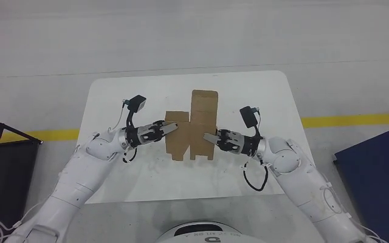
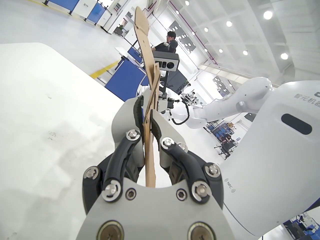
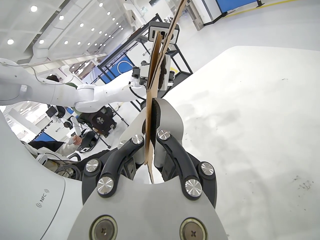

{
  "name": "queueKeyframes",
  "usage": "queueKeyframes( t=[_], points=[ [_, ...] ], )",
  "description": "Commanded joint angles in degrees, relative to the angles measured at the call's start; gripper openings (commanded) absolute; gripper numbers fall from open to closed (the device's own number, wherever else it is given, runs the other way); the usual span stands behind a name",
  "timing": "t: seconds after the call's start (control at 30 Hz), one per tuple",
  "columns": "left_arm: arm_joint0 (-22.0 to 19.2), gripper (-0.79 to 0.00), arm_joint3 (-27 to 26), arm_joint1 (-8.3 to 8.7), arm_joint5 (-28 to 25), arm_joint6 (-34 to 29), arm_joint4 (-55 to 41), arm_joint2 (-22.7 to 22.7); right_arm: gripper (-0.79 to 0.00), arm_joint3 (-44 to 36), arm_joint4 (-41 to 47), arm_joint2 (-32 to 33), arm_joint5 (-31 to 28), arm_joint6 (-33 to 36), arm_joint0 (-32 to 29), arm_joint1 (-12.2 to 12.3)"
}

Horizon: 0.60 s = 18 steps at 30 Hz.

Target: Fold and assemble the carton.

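We see our left tool (image 1: 172,127) and right tool (image 1: 208,138) each clamped on an opposite edge of the flattened carton (image 1: 193,121), held over the white counter (image 1: 261,97).

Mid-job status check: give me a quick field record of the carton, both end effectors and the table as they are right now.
item: carton, brown, flat, not yet assembled
orientation: broad face up toward the top view; edge-on in both wrist views
left grip: left end effector shut on one side edge of the carton
right grip: right end effector shut on the opposite side edge
surface: white table below the carton; no contact with it
task state: no panels folded up yet
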Motion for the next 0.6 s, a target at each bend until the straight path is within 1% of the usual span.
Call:
queueKeyframes(
  t=[0.0, 0.03, 0.13, 0.23, 0.37, 0.47, 0.57],
  points=[
    [0.0, -0.785, 0.0, 0.18, 0.0, 0.0, -1.1, 0.4, -0.172, 0.1, 0.0, 0.0, 0.4, -0.2, 0.0, 0.0],
    [0.1, -0.785, 0.0, 0.25, 0.0, 0.0, -1.7, 0.6, 0.0, 0.0, 0.0, 0.0, 0.7, -0.3, 0.0, 0.0],
    [0.5, -0.785, 1.1, 0.23, 0.0, 0.0, -5.7, 0.9, 0.0, -0.1, 0.3, 0.1, 1.5, -0.8, 0.0, 0.1],
    [1.2, -0.785, 3.4, -0.25, 0.0, 0.0, -13.2, 2.1, 0.0, -0.3, 1.0, 0.5, 1.8, -1.7, -0.2, 0.1],
    [0.0, -0.785, 8.8, -1.14, 0.3, -0.3, -20.1, 5.0, 0.0, -0.4, 1.8, 1.2, 2.3, -2.5, -0.4, 0.2],
    [-1.2, -0.785, 12.1, -1.91, 1.3, -1.3, -26.1, 6.1, 0.0, -0.5, 1.6, 2.0, 3.6, -3.9, -0.7, 0.2],
    [-2.3, -0.785, 14.9, -2.67, 2.1, -1.8, -30.7, 6.2, 0.0, -1.2, -2.1, 3.4, 6.4, -6.1, -1.0, 0.3]
  ],
)
